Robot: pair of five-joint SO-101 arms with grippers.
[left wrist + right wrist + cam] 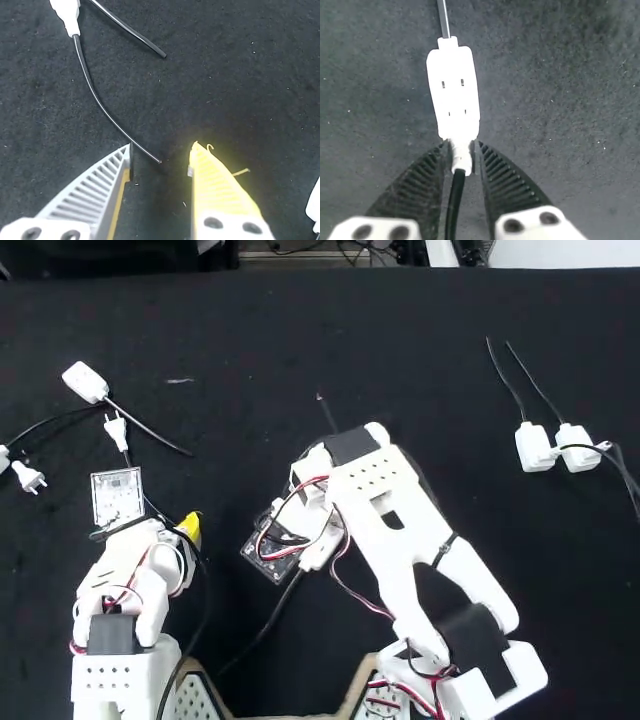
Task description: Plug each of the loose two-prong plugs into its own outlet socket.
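Black cloth bench [450, 340] carries everything. Your right tool [462, 150] pinches the neck of a white two-prong plug [461, 159], which is butted against the long white plastic socket block [453, 90]. The low grip likely steadies insertion. Your left tool [160, 150] hangs spread astride a thin black cable [100, 102]. A small white loose plug [117, 430] lies unseated near the bench's left side.

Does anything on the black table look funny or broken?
Yes. The black cord on the small white plug just stops on the black cloth, joined to nothing, between the fingers of the open left gripper. Those fingers do not match either: one is yellow, the other white.
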